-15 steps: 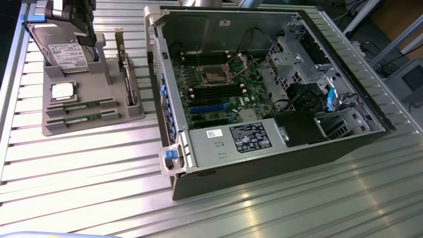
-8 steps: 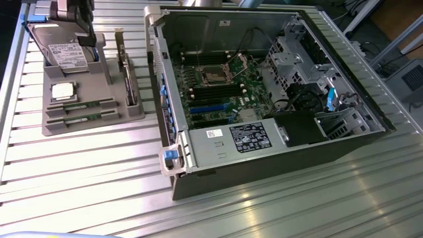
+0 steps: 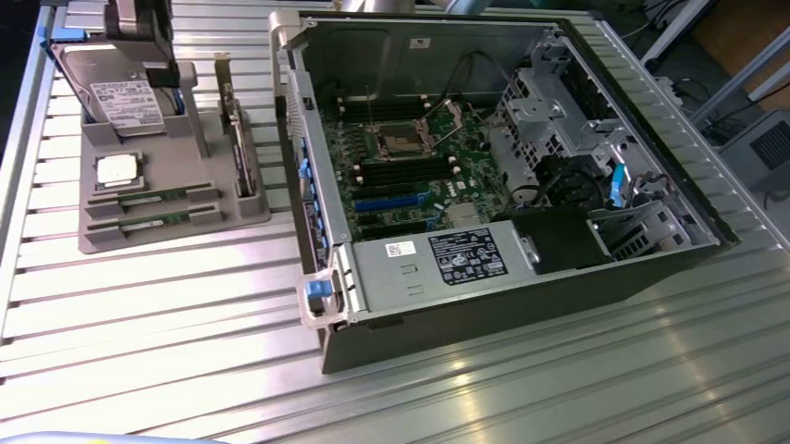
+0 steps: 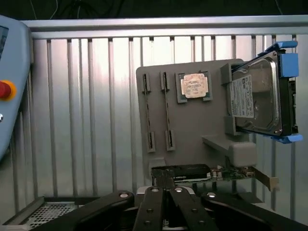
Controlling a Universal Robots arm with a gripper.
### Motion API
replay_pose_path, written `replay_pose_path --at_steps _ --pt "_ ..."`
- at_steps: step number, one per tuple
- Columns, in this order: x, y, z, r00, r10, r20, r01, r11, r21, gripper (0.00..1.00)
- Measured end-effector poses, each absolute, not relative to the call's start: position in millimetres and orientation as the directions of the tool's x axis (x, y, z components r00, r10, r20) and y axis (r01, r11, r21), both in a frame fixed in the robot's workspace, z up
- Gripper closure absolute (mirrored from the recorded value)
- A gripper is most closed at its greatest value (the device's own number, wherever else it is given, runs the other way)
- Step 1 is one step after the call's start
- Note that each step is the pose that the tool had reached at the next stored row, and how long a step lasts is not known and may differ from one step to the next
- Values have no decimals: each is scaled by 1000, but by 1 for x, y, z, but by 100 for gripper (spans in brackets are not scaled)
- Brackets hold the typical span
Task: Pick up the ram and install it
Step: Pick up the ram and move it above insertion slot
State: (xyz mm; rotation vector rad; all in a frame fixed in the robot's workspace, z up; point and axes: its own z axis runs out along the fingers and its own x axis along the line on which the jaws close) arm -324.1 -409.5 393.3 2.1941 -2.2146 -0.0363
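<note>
The claw (image 4: pixel 166 190) is pressed together and pinches nothing. The ram (image 4: pixel 167 113) stands in its slot on the grey holder (image 4: pixel 192 130), ahead of the claw and well apart from it. It is not yet picked up. The computer case (image 3: pixel 494 314) lies open, so I judge the whole task is left.

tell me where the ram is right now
Both ram sticks lie in the gray holder on the exterior view's left, next to the silver processor chip, outside the computer case.
</note>
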Motion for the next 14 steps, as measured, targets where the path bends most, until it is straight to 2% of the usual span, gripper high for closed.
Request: replay_pose_path --at_steps 14 --pt "-324 -410 393 218 -976 9 -975 -218 34 90"
